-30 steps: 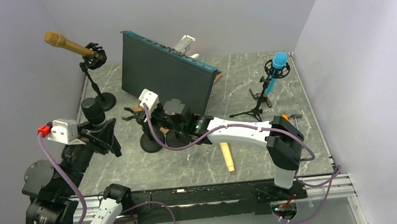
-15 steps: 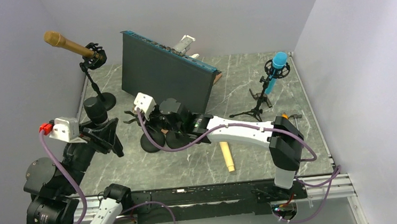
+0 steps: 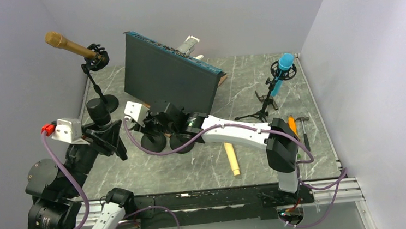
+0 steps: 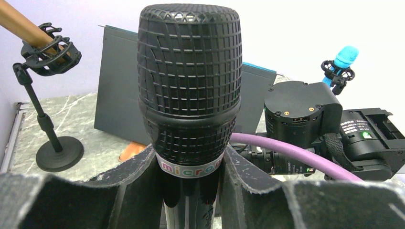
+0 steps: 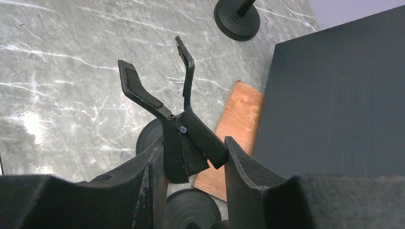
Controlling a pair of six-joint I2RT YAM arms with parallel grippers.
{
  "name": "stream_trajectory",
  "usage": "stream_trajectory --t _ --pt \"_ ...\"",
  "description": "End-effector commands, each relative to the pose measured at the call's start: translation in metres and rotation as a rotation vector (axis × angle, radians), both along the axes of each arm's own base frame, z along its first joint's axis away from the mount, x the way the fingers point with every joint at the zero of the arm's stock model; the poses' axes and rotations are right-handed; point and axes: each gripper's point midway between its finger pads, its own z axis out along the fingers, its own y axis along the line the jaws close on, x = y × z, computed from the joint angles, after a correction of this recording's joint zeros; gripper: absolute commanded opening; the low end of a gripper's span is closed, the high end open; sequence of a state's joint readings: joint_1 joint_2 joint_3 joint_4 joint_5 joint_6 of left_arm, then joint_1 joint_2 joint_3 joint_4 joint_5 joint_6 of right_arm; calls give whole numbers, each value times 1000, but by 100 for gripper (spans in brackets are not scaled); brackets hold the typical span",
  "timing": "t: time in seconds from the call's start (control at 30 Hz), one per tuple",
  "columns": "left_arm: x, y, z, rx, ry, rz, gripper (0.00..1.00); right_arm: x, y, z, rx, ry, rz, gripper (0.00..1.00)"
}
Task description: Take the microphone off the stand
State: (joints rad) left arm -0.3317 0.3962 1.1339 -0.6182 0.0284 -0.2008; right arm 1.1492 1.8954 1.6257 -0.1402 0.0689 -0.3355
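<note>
**Near edge.** Only the overhead view shows a wooden stick (image 3: 231, 158) lying flat on the desk (image 3: 242, 84), beside the right arm.

**Left end effector** (image 4: 188, 193). It is clamped on the black microphone (image 4: 188, 71). The left wrist view shows both padded fingers (image 4: 136, 186) pressed against the handle just under the white lettered band, with the mesh head upright above them. The overhead view adds the location: the microphone is held raised at the near left of the desk, apart from every stand.

**Right end effector** (image 5: 193, 152). It is clamped on the stand clip (image 5: 143, 94). The right wrist view shows the clip's stem gripped between the fingers and its two prongs spread in a V. From overhead the wrist body covers this grip. Two round black bases (image 3: 154, 144) rest on the desk under that wrist. Which one carries the clip cannot be told.

**Middle.** A dark panel (image 3: 170, 76) stands on edge. The right wrist view shows the copper-coloured board (image 5: 236, 129) lying at its foot.

**Far side.** A gold microphone (image 3: 67, 46) sits tilted in its own round-base stand at the far left. A blue microphone (image 3: 283, 63) sits on a tripod at the far right. Both also appear in the left wrist view.
</note>
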Motion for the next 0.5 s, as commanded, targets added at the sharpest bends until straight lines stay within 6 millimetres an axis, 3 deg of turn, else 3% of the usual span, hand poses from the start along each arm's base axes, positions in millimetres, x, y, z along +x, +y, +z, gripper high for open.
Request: stream_trajectory --t 0.0,0.2,0.47 --pt "3 1 7 -16 -11 13 0 6 -80 -118 -484 89 -64 20" --pt "5 -3 8 -16 -11 -5 0 9 -68 -116 -459 94 -41 27" --pt "2 2 6 -12 -19 15 0 21 -92 -136 -634 49 -56 29"
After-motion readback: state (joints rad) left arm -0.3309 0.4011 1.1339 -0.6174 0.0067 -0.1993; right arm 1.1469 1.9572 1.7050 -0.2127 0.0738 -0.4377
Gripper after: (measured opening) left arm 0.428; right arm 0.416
